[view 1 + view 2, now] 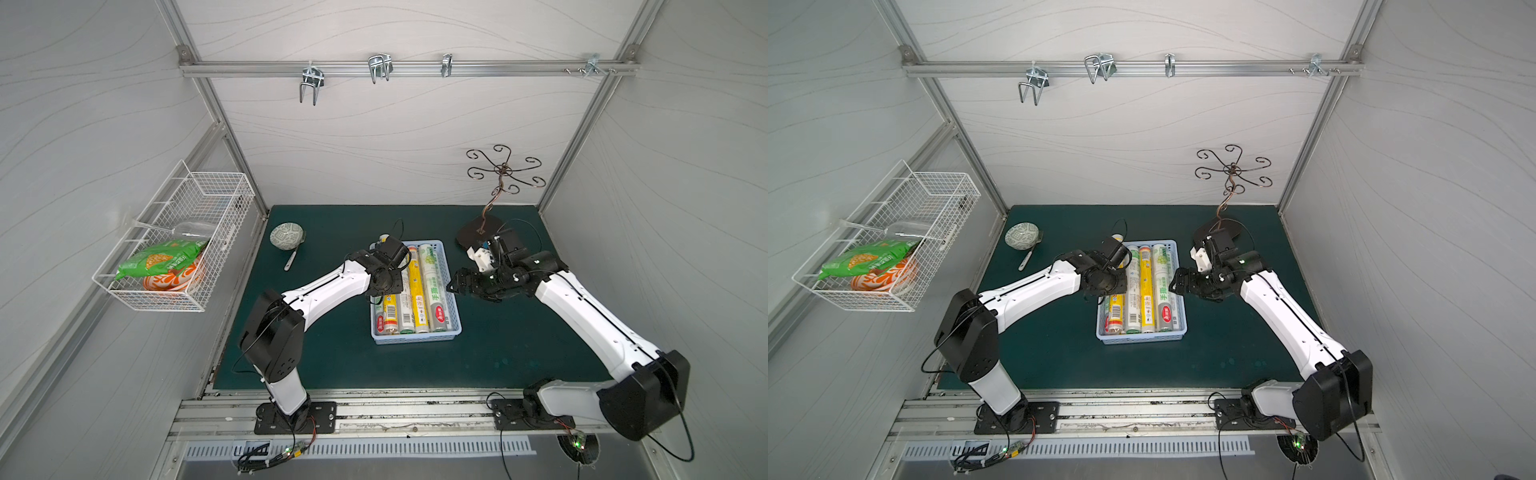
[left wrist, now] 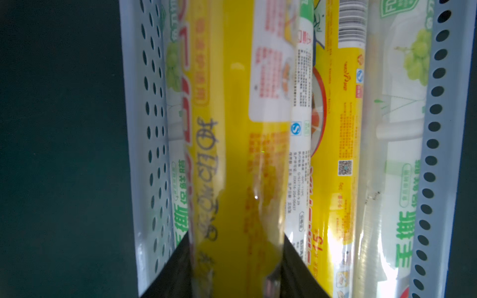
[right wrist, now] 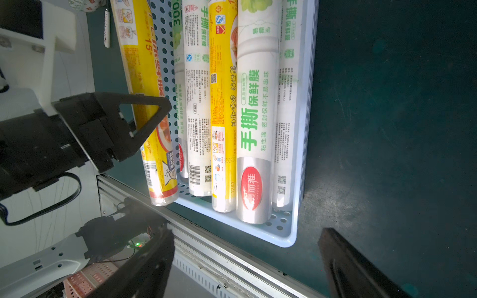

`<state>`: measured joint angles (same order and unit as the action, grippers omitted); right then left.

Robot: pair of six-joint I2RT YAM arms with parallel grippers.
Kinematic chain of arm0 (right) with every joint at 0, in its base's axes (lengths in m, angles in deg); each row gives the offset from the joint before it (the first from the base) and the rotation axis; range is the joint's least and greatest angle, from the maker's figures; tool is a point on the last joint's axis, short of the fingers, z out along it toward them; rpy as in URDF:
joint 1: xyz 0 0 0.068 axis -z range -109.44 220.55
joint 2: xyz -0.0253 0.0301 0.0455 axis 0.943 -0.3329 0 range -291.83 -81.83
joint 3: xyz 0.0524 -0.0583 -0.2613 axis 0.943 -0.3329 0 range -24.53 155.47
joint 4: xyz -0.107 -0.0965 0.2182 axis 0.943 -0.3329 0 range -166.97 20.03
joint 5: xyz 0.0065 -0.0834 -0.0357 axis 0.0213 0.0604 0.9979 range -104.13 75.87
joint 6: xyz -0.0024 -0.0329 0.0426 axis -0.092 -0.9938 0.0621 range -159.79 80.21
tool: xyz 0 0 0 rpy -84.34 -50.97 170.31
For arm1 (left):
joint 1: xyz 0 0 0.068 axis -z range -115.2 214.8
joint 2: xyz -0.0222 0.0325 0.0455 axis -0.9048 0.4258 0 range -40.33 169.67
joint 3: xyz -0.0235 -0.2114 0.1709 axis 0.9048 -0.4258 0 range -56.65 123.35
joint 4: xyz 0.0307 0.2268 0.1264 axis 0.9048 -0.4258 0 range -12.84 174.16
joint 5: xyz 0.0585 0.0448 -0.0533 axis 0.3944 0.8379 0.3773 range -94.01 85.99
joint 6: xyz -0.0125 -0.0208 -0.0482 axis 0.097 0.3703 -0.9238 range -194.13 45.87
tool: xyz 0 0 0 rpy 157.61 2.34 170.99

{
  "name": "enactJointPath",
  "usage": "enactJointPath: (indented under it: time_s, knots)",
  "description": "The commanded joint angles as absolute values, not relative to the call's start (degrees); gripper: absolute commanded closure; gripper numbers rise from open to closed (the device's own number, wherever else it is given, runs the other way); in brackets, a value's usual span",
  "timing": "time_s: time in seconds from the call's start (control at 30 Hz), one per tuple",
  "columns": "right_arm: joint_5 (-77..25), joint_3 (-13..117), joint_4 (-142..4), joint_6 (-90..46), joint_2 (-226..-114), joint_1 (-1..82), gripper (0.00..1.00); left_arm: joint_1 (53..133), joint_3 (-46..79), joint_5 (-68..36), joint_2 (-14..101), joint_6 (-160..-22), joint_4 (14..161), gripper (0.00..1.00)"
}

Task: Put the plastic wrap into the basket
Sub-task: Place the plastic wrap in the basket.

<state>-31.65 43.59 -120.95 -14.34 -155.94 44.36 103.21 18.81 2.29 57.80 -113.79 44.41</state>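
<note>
The light blue perforated basket (image 1: 415, 338) (image 1: 1142, 337) stands in the middle of the green mat with several plastic wrap rolls (image 1: 417, 291) (image 3: 255, 116) lying lengthwise in it, yellow ones and white ones with green print. My left gripper (image 1: 384, 291) (image 2: 236, 273) points down over the basket's left side, shut on a yellow plastic wrap roll (image 2: 232, 167) (image 3: 149, 103) (image 1: 390, 311). This roll hangs lengthwise just above the rolls on the left. My right gripper (image 1: 457, 286) (image 3: 247, 242) hovers beside the basket's right rim, open and holding nothing.
A white wire basket (image 1: 178, 245) with a green bag hangs on the left wall. At the back left of the mat lie a patterned bowl (image 1: 286, 236) and a spoon (image 1: 291, 259). A metal scroll stand (image 1: 473, 232) rises at the back right, behind my right wrist.
</note>
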Motion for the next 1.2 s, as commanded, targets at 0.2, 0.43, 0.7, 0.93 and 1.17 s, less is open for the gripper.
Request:
enactJointPath:
  time_s: [0.2,0.43,0.7,0.93,1.17]
  knots:
    - [-33.01,43.22,-120.98,-15.39,-154.69,45.27,0.07,103.39,19.00,1.52,60.85,-113.43,47.33,0.69]
    - [-33.11,43.23,-120.99,-15.66,-154.73,45.73,0.07,103.43,17.86,2.11,61.54,-113.60,47.81,0.63]
    - [-33.21,43.37,-121.02,-15.66,-154.78,45.84,0.07,103.43,18.06,3.14,60.50,-112.92,47.33,0.47]
    - [-32.93,43.37,-121.17,-15.57,-154.36,46.12,0.07,103.42,17.66,4.11,57.94,-113.15,46.95,0.40]
    - [-30.32,44.26,-121.26,-16.15,-152.19,46.73,0.07,103.39,18.41,7.18,52.93,-109.75,46.35,0.24]
